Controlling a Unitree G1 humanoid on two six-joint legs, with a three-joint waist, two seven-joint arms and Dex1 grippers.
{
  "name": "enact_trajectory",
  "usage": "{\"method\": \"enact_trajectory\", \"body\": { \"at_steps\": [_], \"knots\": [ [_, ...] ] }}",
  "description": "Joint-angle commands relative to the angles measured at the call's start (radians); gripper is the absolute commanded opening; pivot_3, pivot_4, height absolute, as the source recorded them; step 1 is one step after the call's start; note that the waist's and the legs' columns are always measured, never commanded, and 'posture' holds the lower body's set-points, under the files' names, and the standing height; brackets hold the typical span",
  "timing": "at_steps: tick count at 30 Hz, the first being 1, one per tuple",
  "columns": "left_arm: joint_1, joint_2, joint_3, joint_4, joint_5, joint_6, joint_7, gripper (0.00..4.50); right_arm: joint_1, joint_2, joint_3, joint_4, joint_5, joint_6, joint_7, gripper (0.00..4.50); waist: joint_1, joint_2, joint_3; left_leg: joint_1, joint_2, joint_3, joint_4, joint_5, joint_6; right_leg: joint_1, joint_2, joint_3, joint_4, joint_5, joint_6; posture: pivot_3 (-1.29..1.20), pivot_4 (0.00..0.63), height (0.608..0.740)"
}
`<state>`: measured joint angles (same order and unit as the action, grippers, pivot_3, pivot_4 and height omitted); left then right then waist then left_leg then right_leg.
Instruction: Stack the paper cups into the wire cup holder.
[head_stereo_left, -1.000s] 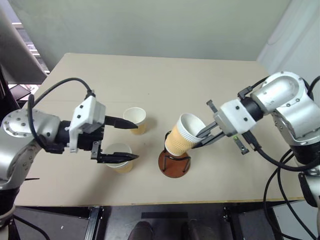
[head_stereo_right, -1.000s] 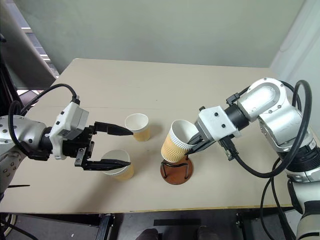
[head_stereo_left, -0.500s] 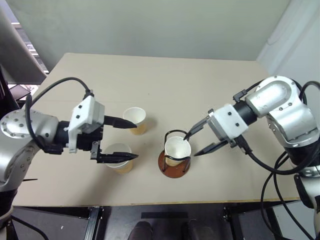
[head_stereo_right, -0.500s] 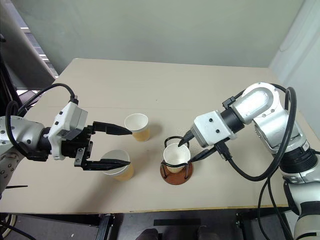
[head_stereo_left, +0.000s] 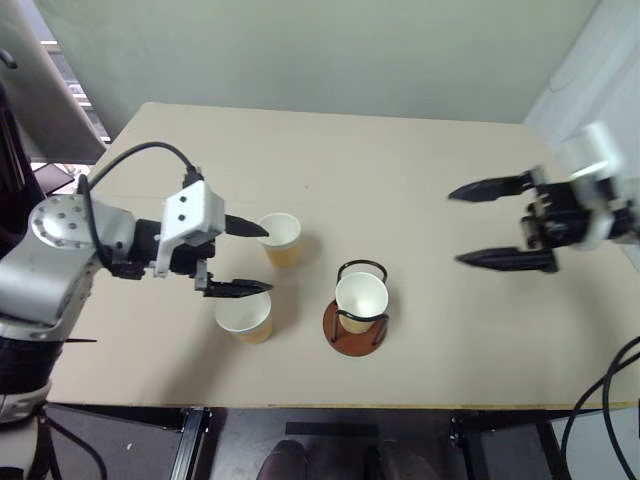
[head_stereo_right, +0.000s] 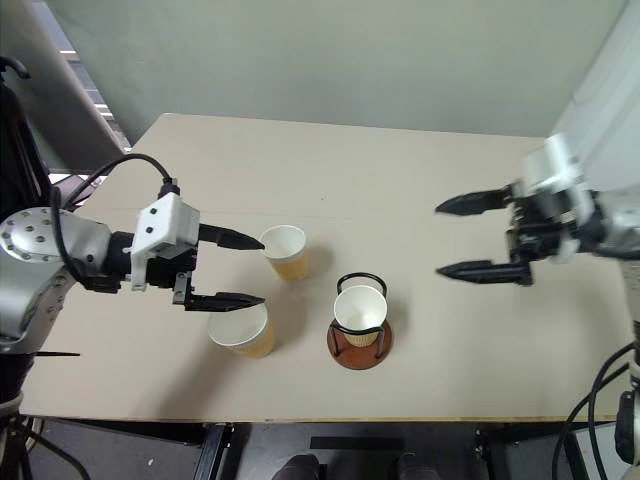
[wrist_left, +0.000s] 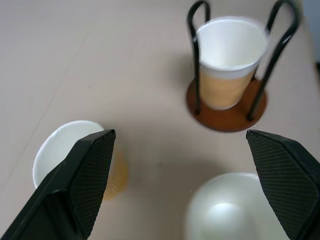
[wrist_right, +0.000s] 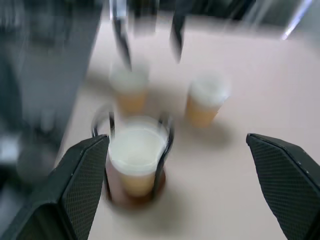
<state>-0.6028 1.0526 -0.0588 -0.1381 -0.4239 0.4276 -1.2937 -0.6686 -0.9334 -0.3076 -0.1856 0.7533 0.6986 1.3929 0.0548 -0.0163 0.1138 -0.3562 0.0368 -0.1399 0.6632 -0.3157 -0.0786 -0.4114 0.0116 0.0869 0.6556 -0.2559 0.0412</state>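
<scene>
One paper cup (head_stereo_right: 359, 309) stands upright in the wire cup holder (head_stereo_right: 359, 343) on the table (head_stereo_right: 420, 200), two more cups (head_stereo_right: 285, 250) (head_stereo_right: 241, 330) sit beside the left gripper (head_stereo_right: 250, 270), whose jaws gape empty like the right gripper's (head_stereo_right: 447, 238).

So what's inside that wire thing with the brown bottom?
One paper cup stands upright inside the wire cup holder, between its two black loops, resting on the reddish-brown base. The cup looks empty and white inside. The part of the base under the cup is covered.
</scene>
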Motion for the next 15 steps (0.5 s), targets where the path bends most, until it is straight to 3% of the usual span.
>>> {"method": "enact_trajectory", "body": {
  "at_steps": [1, 7, 15],
  "knots": [
    [-0.091, -0.041, -0.072, 0.103, 0.111, -0.096, -0.024, 4.5, -0.014, 0.011, -0.18, -0.116, 0.256, 0.122, -0.159, 4.45, -0.002, 0.0, 0.0, 0.0, 0.0, 0.0, 0.0, 0.0, 0.0, 0.0, 0.0, 0.0, 0.0, 0.0, 0.0, 0.0, 0.15, 0.74],
    [-0.202, -0.105, -0.185, 0.242, 0.248, -0.212, -0.094, 4.5, 0.027, 0.018, -0.23, -0.248, 0.437, 0.165, -0.341, 4.45, -0.014, 0.0, 0.0, 0.0, 0.0, 0.0, 0.001, 0.0, 0.0, 0.0, 0.001, 0.0, -0.002, 0.001, 0.002, 0.0, 0.15, 0.74],
    [-0.261, -0.119, -0.191, 0.36, 0.332, -0.298, -0.127, 4.5, 0.112, -0.018, -0.239, -0.307, 0.481, 0.141, -0.419, 4.45, -0.013, 0.0, 0.0, -0.004, 0.0, -0.01, 0.001, 0.0, 0.001, 0.001, 0.001, 0.0, -0.007, 0.003, 0.006, 0.0, 0.15, 0.74]
  ]
}}
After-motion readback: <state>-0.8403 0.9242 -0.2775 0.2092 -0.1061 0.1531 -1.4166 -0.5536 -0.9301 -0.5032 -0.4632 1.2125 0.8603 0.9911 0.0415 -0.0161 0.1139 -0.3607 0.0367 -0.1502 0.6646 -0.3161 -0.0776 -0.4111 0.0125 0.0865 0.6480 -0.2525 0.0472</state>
